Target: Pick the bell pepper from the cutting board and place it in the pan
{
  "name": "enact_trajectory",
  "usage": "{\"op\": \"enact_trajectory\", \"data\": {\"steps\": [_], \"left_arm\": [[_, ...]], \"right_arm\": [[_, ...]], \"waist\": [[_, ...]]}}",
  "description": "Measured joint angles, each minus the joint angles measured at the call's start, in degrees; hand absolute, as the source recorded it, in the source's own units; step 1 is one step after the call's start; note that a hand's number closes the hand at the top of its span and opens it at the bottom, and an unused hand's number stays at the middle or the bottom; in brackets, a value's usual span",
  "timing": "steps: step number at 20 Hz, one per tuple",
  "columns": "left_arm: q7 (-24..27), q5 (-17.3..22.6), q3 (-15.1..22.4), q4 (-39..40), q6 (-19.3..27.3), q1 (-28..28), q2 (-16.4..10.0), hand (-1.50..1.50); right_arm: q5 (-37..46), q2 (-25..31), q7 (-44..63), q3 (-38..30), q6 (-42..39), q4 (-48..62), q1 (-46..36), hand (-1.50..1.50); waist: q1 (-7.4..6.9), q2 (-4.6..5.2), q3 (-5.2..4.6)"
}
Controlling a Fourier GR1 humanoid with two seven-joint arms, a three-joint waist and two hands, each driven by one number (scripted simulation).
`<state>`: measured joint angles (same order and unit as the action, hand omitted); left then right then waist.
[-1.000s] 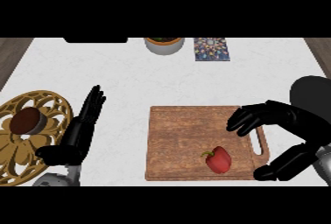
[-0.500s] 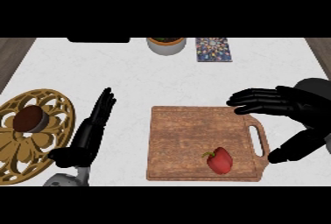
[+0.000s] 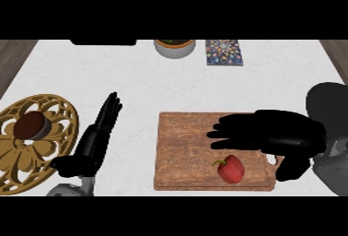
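Note:
A red bell pepper [image 3: 231, 169] with a green stem lies on the near right part of the wooden cutting board [image 3: 183, 152]. My right hand [image 3: 275, 133] hovers over the board's right half, just beyond the pepper. It is open, its fingers pointing left and its thumb hanging down near the board's handle. The hand holds nothing and stands apart from the pepper. To the left of the board my left hand [image 3: 95, 138] rests open, fingers pointing away. A dark round pan shows at the right edge, partly behind my right hand; a round golden openwork dish [image 3: 34, 156] lies at the far left.
A small brown bowl [image 3: 31, 125] sits on the golden dish. At the counter's far edge stand a white pot [image 3: 175, 47] and a patterned tile [image 3: 224, 51]. A dark flat object [image 3: 103, 42] lies at the back left.
My right hand has swung left and inward over the cutting board, ending just beyond the pepper. The left hand has shifted slightly. The pepper has not moved.

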<state>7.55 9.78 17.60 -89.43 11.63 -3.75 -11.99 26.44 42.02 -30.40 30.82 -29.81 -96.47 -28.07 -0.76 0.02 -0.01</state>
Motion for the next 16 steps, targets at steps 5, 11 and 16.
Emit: {"op": "enact_trajectory", "data": {"steps": [5, 11, 16], "left_arm": [[0.4, -0.5, -0.2, 0.3, -0.4, 0.2, 0.4, 0.00], [0.3, -0.6, -1.6, -0.3, -1.8, 1.2, 0.4, 0.00], [0.0, -1.6, -2.8, -0.4, -2.9, 1.6, 1.3, 0.00]], "right_arm": [[11.9, -0.8, 1.4, 6.8, 2.1, -1.1, 0.5, -1.50], [23.4, -4.5, 2.6, 10.6, 5.5, 1.9, 3.3, -1.50], [29.1, -7.6, 1.6, 9.1, 4.9, 3.4, 6.0, -1.50]], "waist": [[0.26, -0.02, 0.01], [0.44, -0.02, 0.02], [0.59, -0.03, 0.01]]}}
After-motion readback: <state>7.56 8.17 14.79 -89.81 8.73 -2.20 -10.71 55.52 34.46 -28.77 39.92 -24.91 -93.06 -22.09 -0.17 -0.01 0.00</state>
